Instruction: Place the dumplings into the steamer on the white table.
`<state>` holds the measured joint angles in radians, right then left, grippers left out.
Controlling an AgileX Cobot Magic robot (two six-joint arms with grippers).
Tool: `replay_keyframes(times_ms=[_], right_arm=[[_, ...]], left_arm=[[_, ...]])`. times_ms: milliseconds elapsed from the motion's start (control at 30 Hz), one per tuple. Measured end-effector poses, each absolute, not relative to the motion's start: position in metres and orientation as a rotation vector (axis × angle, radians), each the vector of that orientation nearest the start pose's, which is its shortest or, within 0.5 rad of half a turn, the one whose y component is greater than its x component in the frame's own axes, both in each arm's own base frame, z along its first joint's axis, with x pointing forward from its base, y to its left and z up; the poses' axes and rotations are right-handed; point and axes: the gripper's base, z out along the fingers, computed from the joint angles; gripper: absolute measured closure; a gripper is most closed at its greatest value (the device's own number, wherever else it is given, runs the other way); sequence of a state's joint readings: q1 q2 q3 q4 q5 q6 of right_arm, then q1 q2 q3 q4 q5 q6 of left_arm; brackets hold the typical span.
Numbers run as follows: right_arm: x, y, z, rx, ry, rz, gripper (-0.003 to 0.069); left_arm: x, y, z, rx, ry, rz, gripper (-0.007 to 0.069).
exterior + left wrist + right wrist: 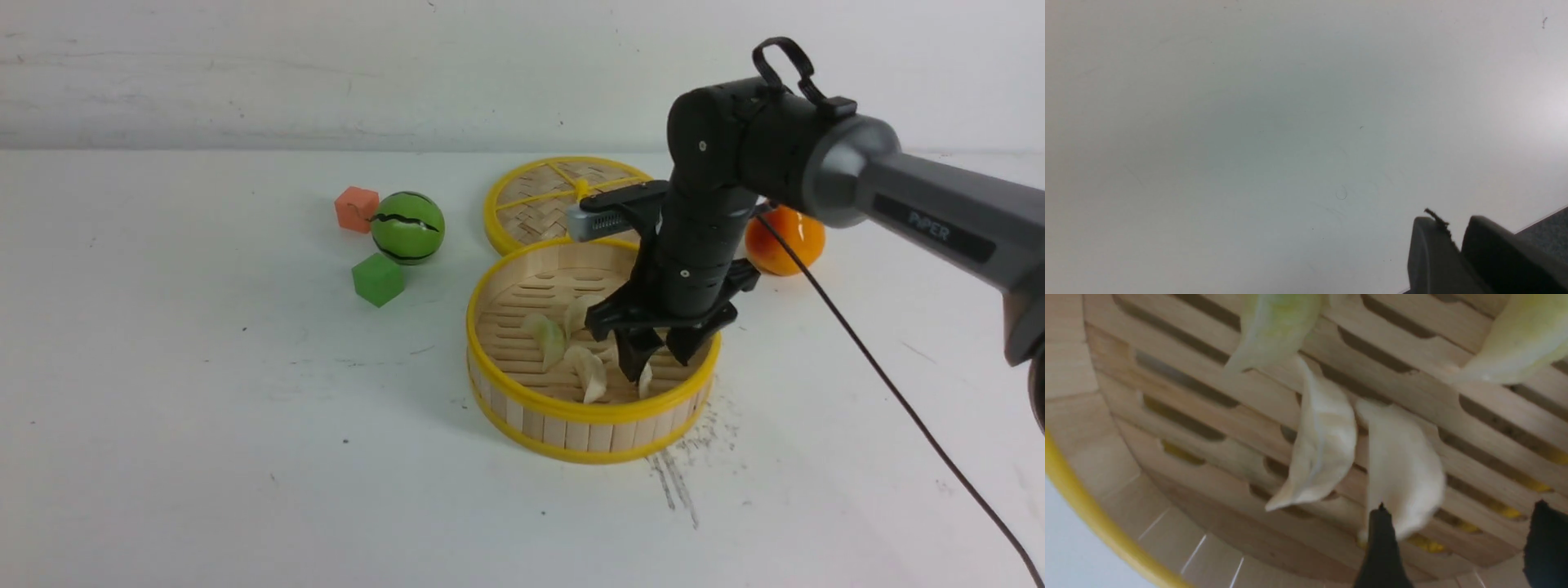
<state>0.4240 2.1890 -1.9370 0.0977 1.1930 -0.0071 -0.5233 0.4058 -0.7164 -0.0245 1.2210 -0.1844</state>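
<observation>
Dumplings (589, 371) lie in steamer (522, 398), about mid-table on white table (204, 449). Right gripper (657, 367) sits low inside it, jaws wide, gripping nothing.

Left wrist: left gripper (1457, 249) over the tabletop, fingers close together, nothing between.

Right wrist: blurred cream dumpling (1404, 469) on slats (1208, 428), just beside one fingertip (1382, 547).

Lid (539, 196), ball (407, 227), orange (785, 245), green cube (377, 279)
</observation>
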Motion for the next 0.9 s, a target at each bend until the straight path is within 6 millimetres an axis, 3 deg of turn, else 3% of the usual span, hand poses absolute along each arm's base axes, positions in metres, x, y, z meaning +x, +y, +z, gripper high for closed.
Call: replay_keyframes(times_ms=[133, 200, 333, 533, 667, 800, 900], right_arm=[[0.411, 0.197, 0.252, -0.643, 2.84, 0.237, 0.0214], [0.402, 0.195, 0.279, -0.663, 2.78, 0.275, 0.0244], [0.374, 0.187, 0.342, -0.694, 2.631, 0.35, 0.0368], [0.328, 0.171, 0.406, -0.693, 2.426, 0.45, 0.0577], [0.29, 0.159, 0.425, -0.677, 2.292, 0.485, 0.0671], [0.25, 0.142, 0.428, -0.628, 2.174, 0.506, 0.0679], [0.219, 0.125, 0.422, -0.584, 2.084, 0.499, 0.0679]], left_arm=[[0.028, -0.016, 0.322, 0.402, 2.348, -0.342, 0.0508], [0.019, -0.011, 0.323, 0.388, 2.302, -0.361, 0.0505], [-0.005, 0.006, 0.324, 0.285, 2.171, -0.407, 0.0502], [-0.026, 0.029, 0.31, 0.068, 2.018, -0.443, 0.0503], [-0.017, 0.026, 0.299, 0.008, 2.028, -0.44, 0.0545], [-0.008, 0.018, 0.297, 0.021, 1.961, -0.494, 0.0631], [-0.003, 0.013, 0.299, 0.031, 1.88, -0.546, 0.0638]])
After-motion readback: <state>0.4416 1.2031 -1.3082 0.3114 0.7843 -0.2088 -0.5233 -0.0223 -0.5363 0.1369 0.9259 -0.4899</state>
